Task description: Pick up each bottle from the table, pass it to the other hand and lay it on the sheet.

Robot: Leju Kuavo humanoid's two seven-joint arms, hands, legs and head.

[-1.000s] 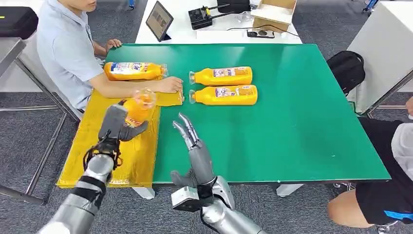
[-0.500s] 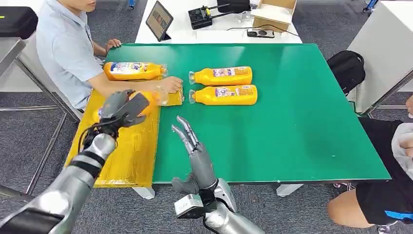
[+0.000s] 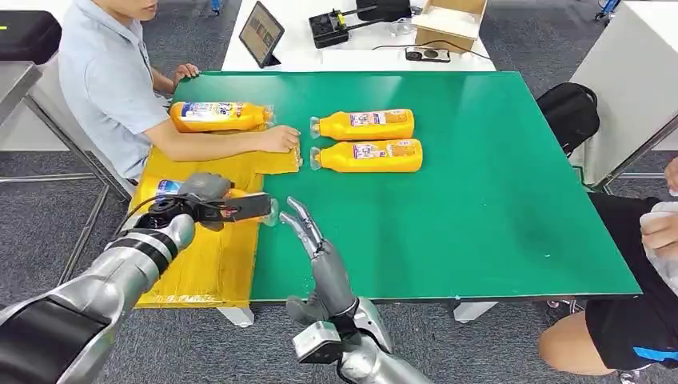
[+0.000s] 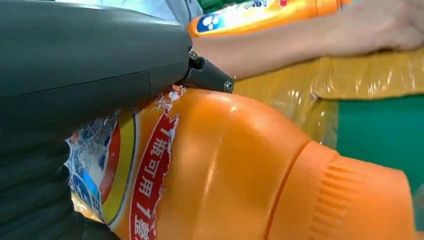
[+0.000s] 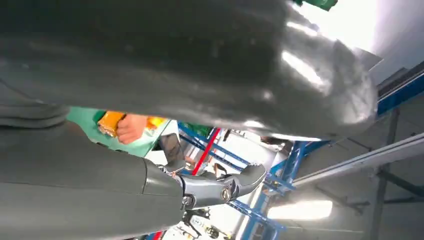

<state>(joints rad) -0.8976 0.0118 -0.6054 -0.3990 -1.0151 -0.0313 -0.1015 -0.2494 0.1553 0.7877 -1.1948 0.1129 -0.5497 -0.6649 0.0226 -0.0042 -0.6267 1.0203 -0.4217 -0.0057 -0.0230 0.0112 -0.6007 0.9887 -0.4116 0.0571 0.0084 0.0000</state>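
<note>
Holding an orange plastic bottle (image 3: 232,204) low over the yellow plastic sheet (image 3: 204,256), the left hand (image 3: 209,198) grips its body. Right hand (image 3: 308,232) waits beside it, fingers spread, holding nothing. 1 bottle lies on the sheet; 2 bottles (image 3: 366,140) remain on the green counter (image 3: 480,200).

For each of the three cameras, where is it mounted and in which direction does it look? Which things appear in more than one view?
Head view: high on the robot, looking forward and down at the green table; both silver arms, the left hand and right hand show.
Left wrist view: behind the left hand, close on the held orange plastic bottle above the yellow sheet.
Right wrist view: behind the right hand, facing upward toward blue racks and ceiling.
Shared: the head and left wrist views both show the held bottle, the sheet and the person's arm.
</note>
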